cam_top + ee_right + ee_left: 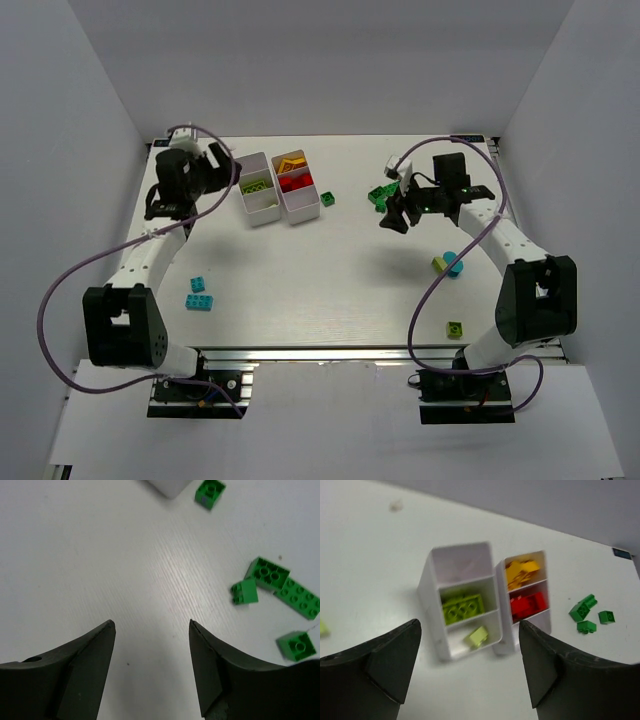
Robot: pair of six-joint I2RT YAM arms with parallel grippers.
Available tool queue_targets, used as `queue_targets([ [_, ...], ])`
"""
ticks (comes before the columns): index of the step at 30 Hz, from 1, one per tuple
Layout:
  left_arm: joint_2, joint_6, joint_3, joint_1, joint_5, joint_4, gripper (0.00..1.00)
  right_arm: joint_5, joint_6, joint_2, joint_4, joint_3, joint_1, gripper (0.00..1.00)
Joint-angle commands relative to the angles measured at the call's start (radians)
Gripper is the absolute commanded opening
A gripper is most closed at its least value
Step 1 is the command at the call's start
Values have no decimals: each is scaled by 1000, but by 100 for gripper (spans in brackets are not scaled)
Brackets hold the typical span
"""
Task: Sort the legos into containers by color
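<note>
Dark green legos (267, 573): loose cluster on the bench (300, 280), about 1 o'clock from its centre.
Light, rigid, probably slick; best pinched across flat side walls, not studs. In the wrist view they lie apart at 2 o'clock of the right end effector (150, 625), which is spread and empty. The left end effector (470, 625) is also released, near the containers (427, 592).

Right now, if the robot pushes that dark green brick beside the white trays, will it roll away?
Probably not: the dark green brick looks boxy and flat-sided, so it should slide across the smooth table, not roll. Being small hard-looking plastic, it is likely light and stiff.
</note>
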State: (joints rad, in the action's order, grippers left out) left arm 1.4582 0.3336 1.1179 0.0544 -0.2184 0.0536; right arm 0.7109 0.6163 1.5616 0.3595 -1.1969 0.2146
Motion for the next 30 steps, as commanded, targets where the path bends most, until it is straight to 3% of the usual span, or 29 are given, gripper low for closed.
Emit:
queue_targets([
  [1, -108, 113, -102, -39, 53, -89, 89, -125, 95, 12, 171, -38, -12, 66],
  [3, -168, 128, -144, -53, 108, -98, 98, -160, 185, 9, 226, -35, -27, 69],
  [6, -214, 140, -187, -98, 139, -142, 98, -130, 348, 2, 372, -38, -70, 76],
  [11, -217, 153, -175, -125, 105, -251, 98, 74, 984, 6, 663, 2, -335, 89],
  [15, -228, 150, -167, -131, 97, -288, 98, 64, 1379, 66, 828, -1, -492, 89],
  [18, -242, 140, -158, -139, 116, -320, 98, 16, 1451, 78, 802, 20, -532, 89],
  [22, -245, 150, -145, -143, 152, -363, 98, -10, 1416, 63, 662, 81, -546, 89],
  [30, -271, 196, -214, -145, 134, -351, 98, -47, 1375, 89, 553, 140, -552, 90],
])
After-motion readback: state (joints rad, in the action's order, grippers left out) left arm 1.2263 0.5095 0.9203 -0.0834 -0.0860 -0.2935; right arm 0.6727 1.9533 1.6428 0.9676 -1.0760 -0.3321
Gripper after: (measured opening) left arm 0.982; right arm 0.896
